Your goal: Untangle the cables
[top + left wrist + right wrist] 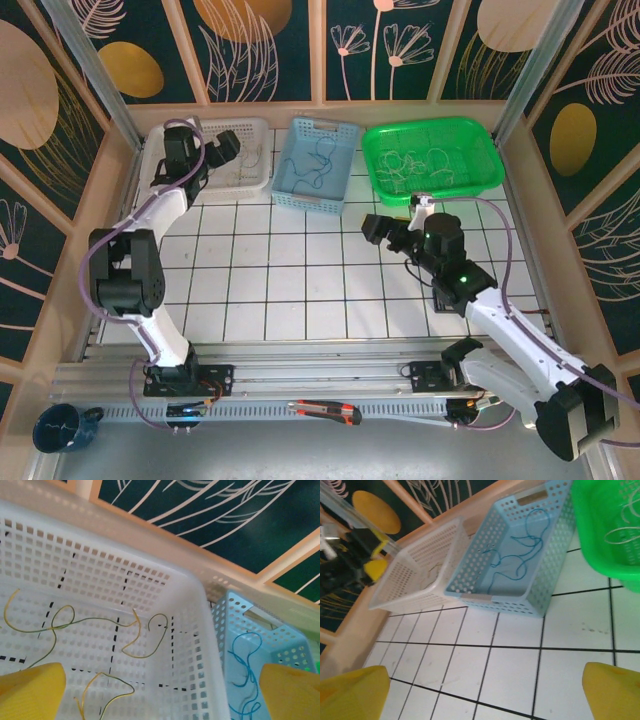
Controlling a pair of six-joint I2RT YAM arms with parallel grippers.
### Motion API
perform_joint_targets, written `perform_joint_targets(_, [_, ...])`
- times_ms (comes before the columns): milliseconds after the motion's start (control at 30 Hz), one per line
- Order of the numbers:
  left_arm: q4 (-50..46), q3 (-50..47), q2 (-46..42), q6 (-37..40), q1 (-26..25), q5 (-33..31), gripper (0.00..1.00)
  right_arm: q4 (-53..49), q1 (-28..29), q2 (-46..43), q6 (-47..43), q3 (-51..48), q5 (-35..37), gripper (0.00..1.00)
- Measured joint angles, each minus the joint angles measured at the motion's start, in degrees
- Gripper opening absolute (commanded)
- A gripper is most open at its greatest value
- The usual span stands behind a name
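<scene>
Cables [425, 160] sitting by colour in three baskets [315, 125], far edge of the table [300, 290] | left gripper [160, 690] jaws wide, empty | right gripper [485, 685] same deal

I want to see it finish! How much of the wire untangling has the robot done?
Looks mostly done. Yellow wires lie loose in the white basket, blue wires in the blue basket. In hand: nothing; the left end effector hangs open over the white basket, the right end effector open above the tiles. Left: pale wires in the green basket look looped together, so they may need sorting.
</scene>
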Motion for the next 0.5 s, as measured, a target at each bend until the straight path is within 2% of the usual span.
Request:
perform_joint_targets(200, [4.13,-11.56,-15.41,2.49,0.0,-0.66,0.99,-3.1,-2.01,-0.13,-2.03,0.0,9.84,0.99])
perform_joint_targets(400, [13.66,-33.59,-32.98,8.74,0.0,-6.23,0.99,3.41,-4.94,-0.15,-7.28,-6.62,25.2,0.99])
perform_joint_targets(500, [16.9,-43.3,-38.99,12.26,0.0,-10.21,0.99,6.78,-8.39,0.02,-11.69,-10.32,29.75,0.99])
